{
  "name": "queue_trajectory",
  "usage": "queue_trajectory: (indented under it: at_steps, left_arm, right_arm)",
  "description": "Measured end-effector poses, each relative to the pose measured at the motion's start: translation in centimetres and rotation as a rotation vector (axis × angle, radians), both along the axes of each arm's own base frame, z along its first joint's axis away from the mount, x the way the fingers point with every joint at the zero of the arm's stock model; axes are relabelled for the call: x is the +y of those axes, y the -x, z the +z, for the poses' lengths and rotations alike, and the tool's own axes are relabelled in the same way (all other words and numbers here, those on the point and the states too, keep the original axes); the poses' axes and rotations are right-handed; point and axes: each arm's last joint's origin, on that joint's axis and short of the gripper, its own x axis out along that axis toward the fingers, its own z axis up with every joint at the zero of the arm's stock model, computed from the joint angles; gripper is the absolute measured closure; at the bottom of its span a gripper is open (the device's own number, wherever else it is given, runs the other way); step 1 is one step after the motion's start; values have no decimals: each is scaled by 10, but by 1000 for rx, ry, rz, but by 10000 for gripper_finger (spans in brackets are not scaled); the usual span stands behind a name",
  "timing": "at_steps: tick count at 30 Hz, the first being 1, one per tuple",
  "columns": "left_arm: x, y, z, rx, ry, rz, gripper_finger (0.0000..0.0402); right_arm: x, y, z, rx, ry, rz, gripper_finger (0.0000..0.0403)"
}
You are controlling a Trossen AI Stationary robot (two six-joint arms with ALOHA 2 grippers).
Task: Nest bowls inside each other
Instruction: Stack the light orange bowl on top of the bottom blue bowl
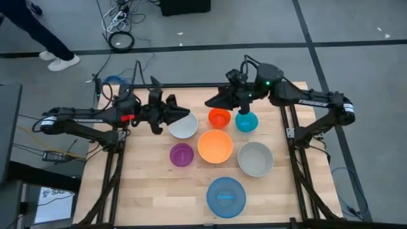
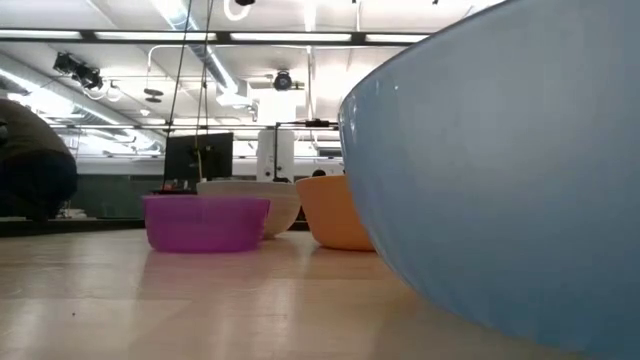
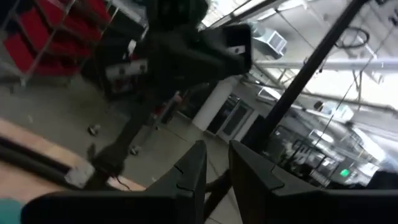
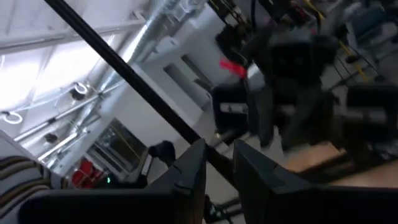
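Seven bowls stand apart, each on its base on the wooden table (image 1: 146,197): white (image 1: 183,125), red-orange (image 1: 219,117), teal (image 1: 246,120), orange (image 1: 215,145), purple (image 1: 181,154), grey (image 1: 255,158) and blue (image 1: 226,196). In the low view the blue bowl (image 2: 500,180) fills the right side, with the purple (image 2: 205,222), white (image 2: 275,205) and orange (image 2: 335,212) bowls behind it. My left gripper (image 1: 186,114) hangs in the air over the white bowl's far rim. My right gripper (image 1: 210,102) hangs beyond the red-orange bowl. Each pair of fingers (image 3: 217,177) (image 4: 219,171) shows a narrow gap with nothing in it.
The two grippers face each other near the table's far edge, a short way apart. Cables (image 1: 121,39) lie on the floor beyond the table. A person's legs and shoes (image 1: 58,58) stand at the far left. Bare wood lies at the table's near left corner.
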Motion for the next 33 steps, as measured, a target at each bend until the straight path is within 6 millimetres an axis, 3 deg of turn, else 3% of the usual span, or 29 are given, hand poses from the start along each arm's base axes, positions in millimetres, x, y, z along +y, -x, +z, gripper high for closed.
queue_trajectory:
  at_steps: [5,14,20,26,33]
  left_arm:
    - [0,0,1,-10,36,-6,325]
    - [0,6,16,-193,-143,84,325]
    - [2,5,14,-163,-105,110,325]
    - [3,3,0,29,-28,132,325]
    - [4,11,20,403,-130,169,326]
  right_arm:
    - [-2,-5,-2,-23,1,-9,330]
    - [-5,-19,-13,37,-89,-19,328]
    - [0,-19,-11,-26,53,-61,300]
    - [0,-18,-11,-60,165,-157,254]
    - [3,-10,-23,121,254,-188,222]
